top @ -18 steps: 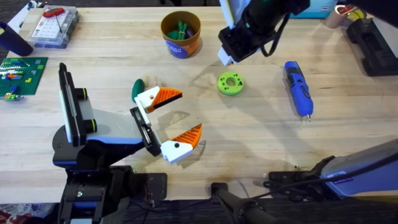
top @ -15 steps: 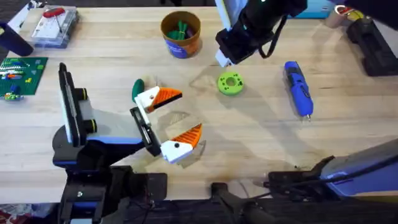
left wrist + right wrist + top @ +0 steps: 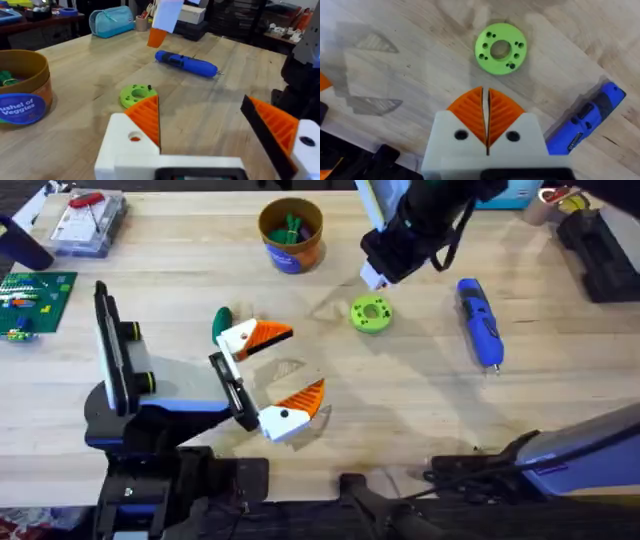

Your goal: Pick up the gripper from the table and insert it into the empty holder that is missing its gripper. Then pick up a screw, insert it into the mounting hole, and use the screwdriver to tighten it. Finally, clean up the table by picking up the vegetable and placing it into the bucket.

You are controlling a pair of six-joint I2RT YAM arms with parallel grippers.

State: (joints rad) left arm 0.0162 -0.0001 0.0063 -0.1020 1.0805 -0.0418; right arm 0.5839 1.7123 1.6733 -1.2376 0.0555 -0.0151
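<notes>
Vegetable (image 3: pixel 221 321) lies on table beside left gripper (image 3: pixel 283 366), jaws spread, empty. Right gripper (image 3: pixel 485 106) above green ring (image 3: pixel 500 48), pads pressed together, empty.

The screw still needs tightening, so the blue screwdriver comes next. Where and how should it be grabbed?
Grip the screwdriver across the middle of its thick blue body, coming straight down from above. It lies flat on the table, its thin metal tip toward the robot, with bare wood on both long sides for the fingers. The right hand, now shut, is nearer.
</notes>
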